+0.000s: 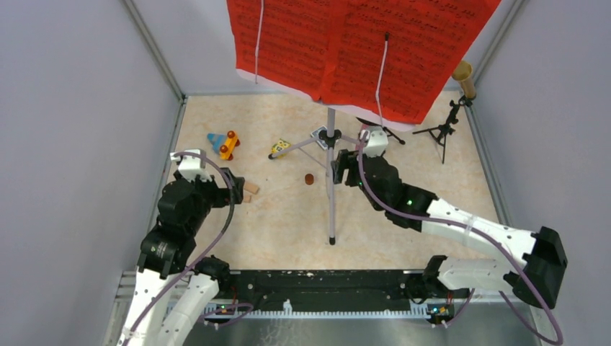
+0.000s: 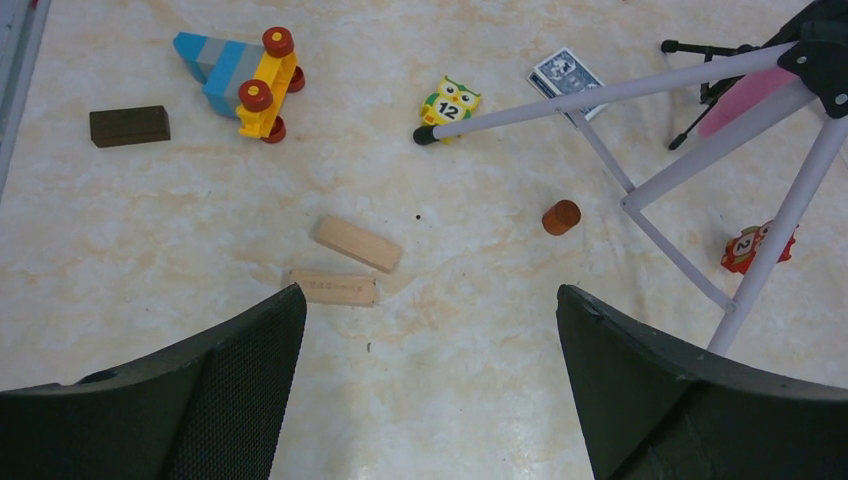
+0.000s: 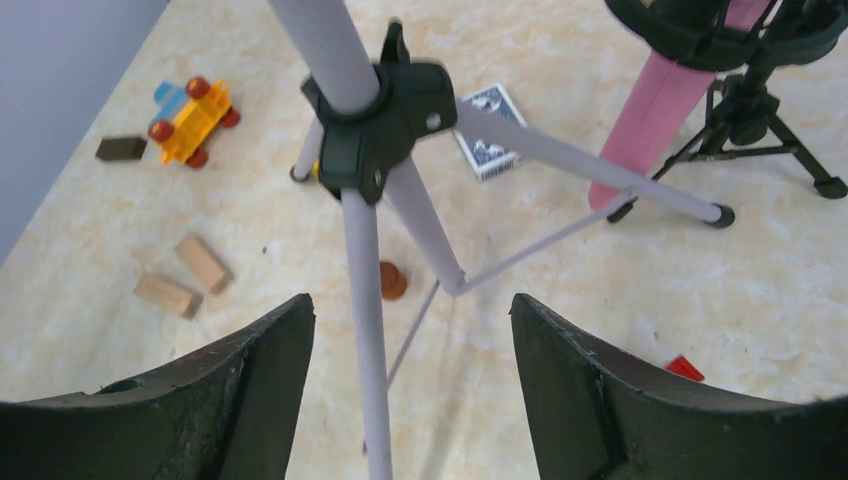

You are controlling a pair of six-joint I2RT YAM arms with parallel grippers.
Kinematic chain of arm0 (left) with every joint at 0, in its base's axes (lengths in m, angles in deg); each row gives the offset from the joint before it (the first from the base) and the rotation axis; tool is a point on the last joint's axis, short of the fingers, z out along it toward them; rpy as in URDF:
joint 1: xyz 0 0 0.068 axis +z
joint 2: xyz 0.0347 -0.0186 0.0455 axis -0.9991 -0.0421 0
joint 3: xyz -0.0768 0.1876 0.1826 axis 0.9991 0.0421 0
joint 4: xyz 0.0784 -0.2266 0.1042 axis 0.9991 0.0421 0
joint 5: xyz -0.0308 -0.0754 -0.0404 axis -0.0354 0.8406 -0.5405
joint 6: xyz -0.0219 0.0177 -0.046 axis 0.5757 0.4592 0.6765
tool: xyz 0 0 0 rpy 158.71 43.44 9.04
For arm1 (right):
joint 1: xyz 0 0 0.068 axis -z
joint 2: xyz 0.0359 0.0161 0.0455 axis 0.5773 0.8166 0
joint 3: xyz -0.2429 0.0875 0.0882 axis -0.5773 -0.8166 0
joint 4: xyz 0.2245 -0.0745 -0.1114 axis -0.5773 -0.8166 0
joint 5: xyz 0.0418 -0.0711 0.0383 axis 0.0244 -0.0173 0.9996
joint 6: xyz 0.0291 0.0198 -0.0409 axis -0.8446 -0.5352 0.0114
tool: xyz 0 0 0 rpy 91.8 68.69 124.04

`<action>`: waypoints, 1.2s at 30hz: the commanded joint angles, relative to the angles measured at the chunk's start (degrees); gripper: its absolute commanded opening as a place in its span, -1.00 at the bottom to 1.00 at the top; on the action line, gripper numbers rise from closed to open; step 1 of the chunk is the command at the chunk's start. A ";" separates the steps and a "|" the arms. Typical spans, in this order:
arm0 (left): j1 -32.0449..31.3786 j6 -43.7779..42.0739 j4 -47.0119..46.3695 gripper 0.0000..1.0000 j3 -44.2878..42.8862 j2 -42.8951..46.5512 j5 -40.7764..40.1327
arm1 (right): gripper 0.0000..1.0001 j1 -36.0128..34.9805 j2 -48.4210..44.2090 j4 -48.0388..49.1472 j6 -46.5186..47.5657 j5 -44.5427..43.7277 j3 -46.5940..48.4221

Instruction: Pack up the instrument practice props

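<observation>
Pages of red sheet music (image 1: pixel 360 50) spread across the top of the stand at the far side of the tabletop (image 1: pixel 288 231), hiding most of the tray beneath them. The silver pole (image 1: pixel 331 119) drops from under them to a black hub (image 3: pixel 385 115), from which three legs splay out onto the tabletop.

The right pincer (image 3: pixel 408 305) is open, its two fingers on either side of the near leg (image 3: pixel 365 330). The leg runs closer to the finger on the left of the wrist view, with a gap showing on both sides, so nothing is gripped.

The left pincer (image 2: pixel 430 300) is spread wide and holds nothing. It hangs over bare tabletop just short of two wooden blocks (image 2: pixel 357 243).

The pink microphone (image 3: pixel 655 110) sits tilted in its small black tripod (image 3: pixel 760 130), just behind the stand's legs. The gold microphone (image 1: pixel 464 78) sits on a second black tripod (image 1: pixel 443 133) in the far right corner.

Beside the stand's legs lie a blue card deck (image 3: pixel 490 130), a yellow owl toy (image 2: pixel 449 103) and a brown cylinder (image 2: pixel 561 217). A yellow toy car (image 2: pixel 262 85) is well to the left.
</observation>
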 commanded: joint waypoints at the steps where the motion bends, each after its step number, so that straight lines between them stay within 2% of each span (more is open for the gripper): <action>1: 0.39 -0.96 -0.98 0.97 -2.88 -2.81 2.24 | 0.43 0.36 -7.23 -5.23 1.89 6.71 -5.06; 11: 0.44 -1.23 -2.08 0.97 -3.62 -5.15 2.22 | 0.45 0.31 -21.40 -17.53 3.03 9.45 -10.90; 16: 0.39 -0.83 -4.05 0.97 -2.83 -5.54 2.33 | 0.44 0.36 -26.06 -18.69 4.03 14.25 -12.59; 23: 0.38 -0.57 -6.41 0.97 -2.52 -5.56 1.24 | 0.44 0.40 -30.61 -18.45 4.21 12.10 -14.60; 36: 0.39 3.33 -10.20 0.97 1.03 -5.71 1.59 | 0.44 0.36 -31.24 -9.03 11.22 11.54 -18.80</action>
